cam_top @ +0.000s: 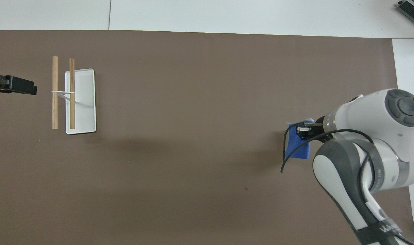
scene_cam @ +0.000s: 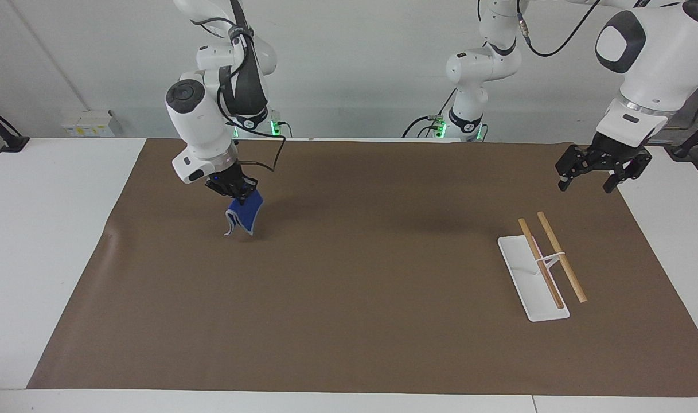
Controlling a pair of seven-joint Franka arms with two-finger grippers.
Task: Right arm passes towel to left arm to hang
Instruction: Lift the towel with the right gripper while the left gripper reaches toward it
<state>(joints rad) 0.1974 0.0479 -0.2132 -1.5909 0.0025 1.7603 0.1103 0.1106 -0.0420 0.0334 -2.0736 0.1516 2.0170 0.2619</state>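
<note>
Facing view: the right tool [scene_cam: 238, 191] grips the blue towel [scene_cam: 245, 215] by one edge so it hangs free over the table [scene_cam: 349, 321], probably just clear, ready for passing. The left tool [scene_cam: 603, 166] waits spread above the wooden-bar rack [scene_cam: 541, 269].

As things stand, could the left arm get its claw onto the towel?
Probably not yet: the towel hangs from the right claw at the right arm's end, while the left claw waits, open, near the rack.
</note>
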